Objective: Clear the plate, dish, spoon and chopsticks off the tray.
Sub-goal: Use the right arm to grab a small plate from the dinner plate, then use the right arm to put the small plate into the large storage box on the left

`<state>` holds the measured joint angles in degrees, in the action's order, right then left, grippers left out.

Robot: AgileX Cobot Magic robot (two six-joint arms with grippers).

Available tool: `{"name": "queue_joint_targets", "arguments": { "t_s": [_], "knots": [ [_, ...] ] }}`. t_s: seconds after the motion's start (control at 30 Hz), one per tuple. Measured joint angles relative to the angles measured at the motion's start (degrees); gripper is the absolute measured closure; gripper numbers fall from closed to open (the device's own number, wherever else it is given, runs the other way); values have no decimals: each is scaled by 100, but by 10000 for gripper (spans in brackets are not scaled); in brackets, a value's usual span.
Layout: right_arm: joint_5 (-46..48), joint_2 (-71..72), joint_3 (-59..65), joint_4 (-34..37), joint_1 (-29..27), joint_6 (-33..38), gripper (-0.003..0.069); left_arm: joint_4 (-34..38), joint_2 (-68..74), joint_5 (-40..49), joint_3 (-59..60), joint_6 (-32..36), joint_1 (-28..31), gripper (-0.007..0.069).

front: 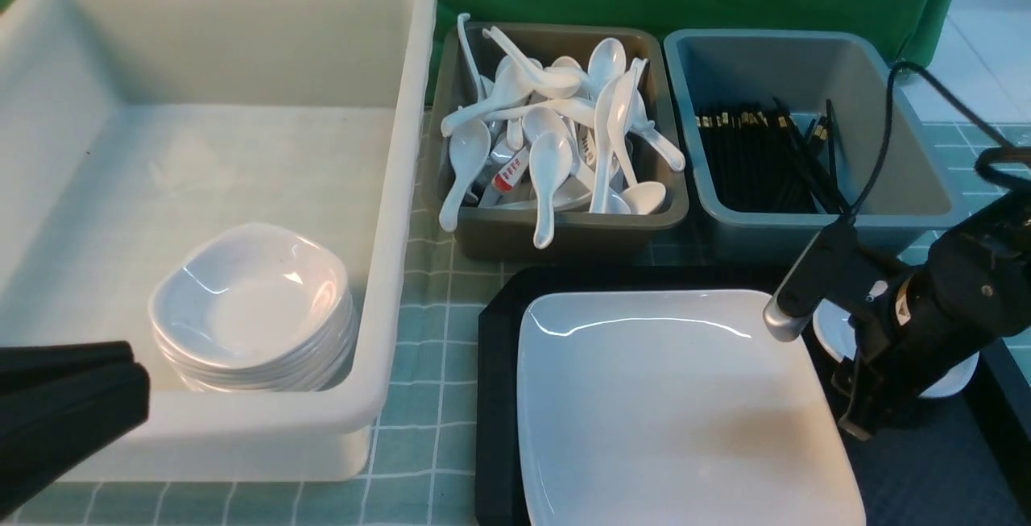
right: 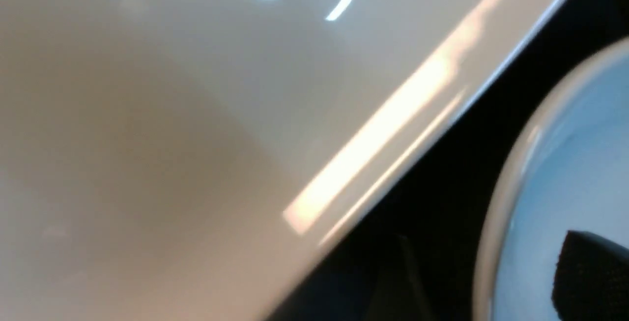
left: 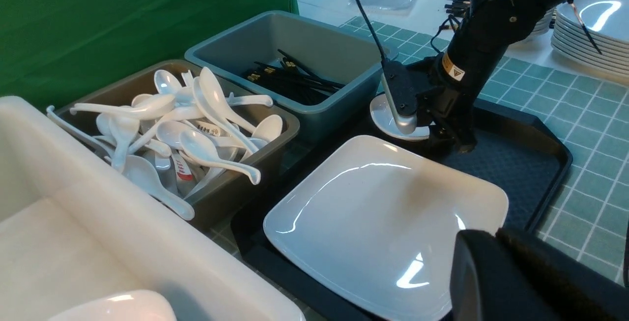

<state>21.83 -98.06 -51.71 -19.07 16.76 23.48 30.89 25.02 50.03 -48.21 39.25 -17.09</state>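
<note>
The big white tub (front: 242, 147) is seen filling the table from 9 to 11 o'clock. Next, the black tray (front: 497, 397) is found at 5 o'clock, and most of it is covered by the square white plate (front: 676, 405), which is laid flat on the tray's 9 o'clock side. Two smaller tubs are lined up behind the tray. The blue-grey tub (front: 821, 67) at 1 o'clock is loaded with black chopsticks (front: 757, 155). The olive tub (front: 564, 236) at 12 o'clock is heaped with white spoons (front: 548, 155), with some handles hung over its rim. Inside the white tub, a stack of small bowls (front: 254, 308) is parked at its 6 o'clock side. The small white dish (left: 382, 113) is set on the tray at 2 o'clock of the plate, just beside its corner. The right gripper (front: 866, 409) is placed down at that dish, and one finger pad (right: 589, 277) is shown over the dish's inside. Its jaws are set well apart, and whether the dish is gripped cannot be told. The left gripper (front: 133, 369) is held at 8 o'clock, in front of the white tub, with its jaws pressed together and nothing caught between them.
</note>
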Motion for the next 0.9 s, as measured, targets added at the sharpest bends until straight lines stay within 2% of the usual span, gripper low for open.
{"name": "queue_joint_targets", "arguments": {
  "t_s": [0.1,0.13,0.17,0.2,0.23,0.27,0.3,0.4,0.47,0.6,0.73,0.87,0.9],
  "knots": [
    [-55,-110,0,-22,0,0,258,6,0,51,0,0,0,609],
    [-72,-160,0,-29,0,0,302,6,0,84,0,0,0,609],
    [-72,-167,0,-29,0,0,314,6,0,84,0,0,0,609],
    [-72,-173,0,-37,0,-5,369,6,0,89,0,0,0,609],
    [-72,-173,0,-37,0,-18,385,6,0,89,0,0,0,609],
    [-58,-173,0,-43,0,-93,461,6,0,89,0,22,0,609],
    [-29,-166,0,-70,0,-117,495,6,0,89,0,45,0,609],
    [107,-60,-13,-165,56,-163,519,6,0,89,0,78,0,609],
    [512,113,-13,-195,186,-197,531,2,0,90,0,89,0,609],
    [1433,797,-76,-79,695,-739,596,-12,0,96,0,87,0,609],
    [2260,1617,-604,-41,1478,-1216,600,-106,0,96,0,87,0,609],
    [2574,1976,-1501,10,2299,-1366,601,-309,0,77,0,-21,0,609],
    [2591,1982,-1960,63,2665,-1373,601,-456,0,72,0,-143,0,609]
  ]
}}
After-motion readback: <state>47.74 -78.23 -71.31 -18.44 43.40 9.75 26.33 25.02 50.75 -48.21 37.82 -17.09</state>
